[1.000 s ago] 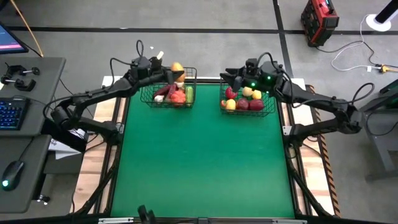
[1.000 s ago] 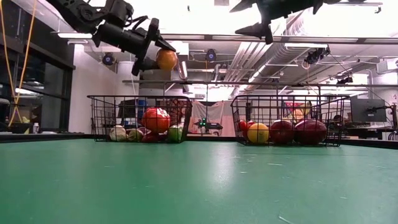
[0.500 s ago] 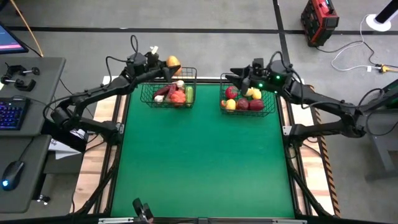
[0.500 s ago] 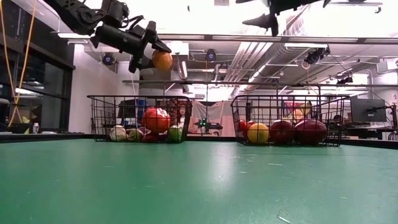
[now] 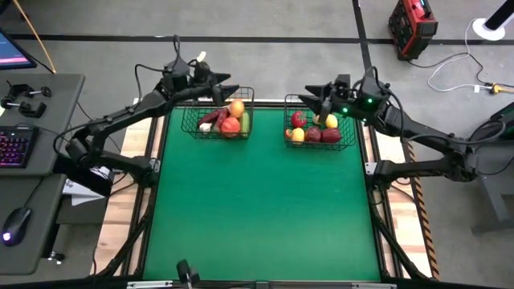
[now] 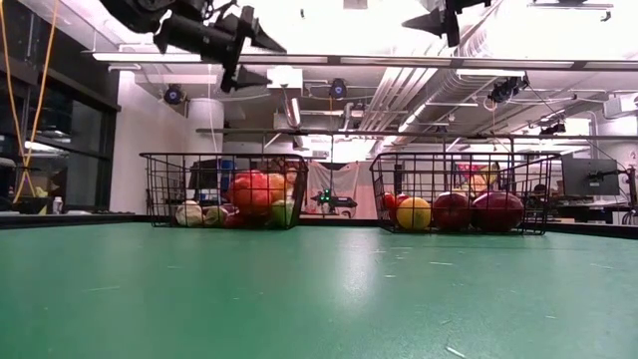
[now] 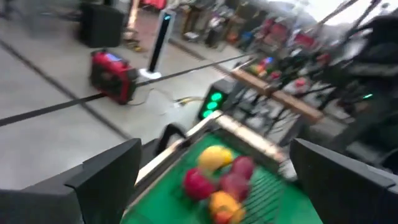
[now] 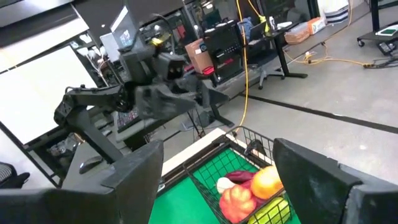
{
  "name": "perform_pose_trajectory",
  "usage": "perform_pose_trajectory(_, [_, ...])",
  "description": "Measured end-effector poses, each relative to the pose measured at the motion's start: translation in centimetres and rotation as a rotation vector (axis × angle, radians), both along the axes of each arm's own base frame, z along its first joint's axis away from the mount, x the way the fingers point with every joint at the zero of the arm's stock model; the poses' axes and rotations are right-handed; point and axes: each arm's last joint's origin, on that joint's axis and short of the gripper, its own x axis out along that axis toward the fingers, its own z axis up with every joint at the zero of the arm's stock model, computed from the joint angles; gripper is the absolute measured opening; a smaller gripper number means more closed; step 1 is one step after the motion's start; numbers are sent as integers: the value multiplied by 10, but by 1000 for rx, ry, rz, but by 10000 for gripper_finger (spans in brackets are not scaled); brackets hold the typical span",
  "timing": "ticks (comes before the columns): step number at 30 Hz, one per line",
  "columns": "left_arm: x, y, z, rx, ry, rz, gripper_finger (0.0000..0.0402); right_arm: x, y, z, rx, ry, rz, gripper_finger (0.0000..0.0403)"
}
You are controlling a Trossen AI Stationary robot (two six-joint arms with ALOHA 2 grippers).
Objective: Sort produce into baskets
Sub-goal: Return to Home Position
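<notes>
Two black wire baskets stand at the table's far edge. The left basket [image 5: 217, 120] holds red, orange, green, maroon and white produce, with an orange fruit [image 5: 237, 108] on top. The right basket [image 5: 317, 128] holds red, yellow and maroon produce. My left gripper [image 5: 218, 83] is open and empty, high above the left basket's far side; it also shows in the low view [image 6: 254, 40]. My right gripper [image 5: 309, 98] is open and empty, high above the right basket's far left corner.
The green table top [image 5: 257, 209] stretches from the baskets to the near edge. A desk with a keyboard and mouse [image 5: 16, 217] stands off the table's left side. A red device [image 5: 411, 24] and cables lie on the floor beyond the table's far right corner.
My left gripper has opened and let go of the orange fruit, which has fallen into the left basket and lies on top of the produce there. The gripper has risen a little. My right gripper has drifted a little toward the table's right edge.
</notes>
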Motion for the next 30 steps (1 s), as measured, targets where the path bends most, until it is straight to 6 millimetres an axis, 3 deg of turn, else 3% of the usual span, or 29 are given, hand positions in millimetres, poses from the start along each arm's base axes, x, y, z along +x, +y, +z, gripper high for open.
perform_pose_trajectory(4, [-3,-7,20,-20,-84,-81,397,-5,3,2,-12,5,0,296])
perform_pose_trajectory(8, [-5,-30,22,35,-96,-286,397,-18,9,5,-27,32,1,296])
perform_pose_trajectory(11, [-1,-56,5,40,-123,-362,397,-31,16,7,-21,55,1,296])
perform_pose_trajectory(15, [-5,-87,-29,-21,-236,-287,397,-51,26,9,-7,78,-6,296])
perform_pose_trajectory(18, [-14,-103,-42,-102,-333,-290,397,-61,31,11,15,70,-21,296])
perform_pose_trajectory(22, [-29,-116,-51,-292,-404,-311,397,-69,35,11,8,83,-20,296])
perform_pose_trajectory(30, [-61,-137,-70,-329,-488,-235,397,-67,35,5,140,90,0,296])
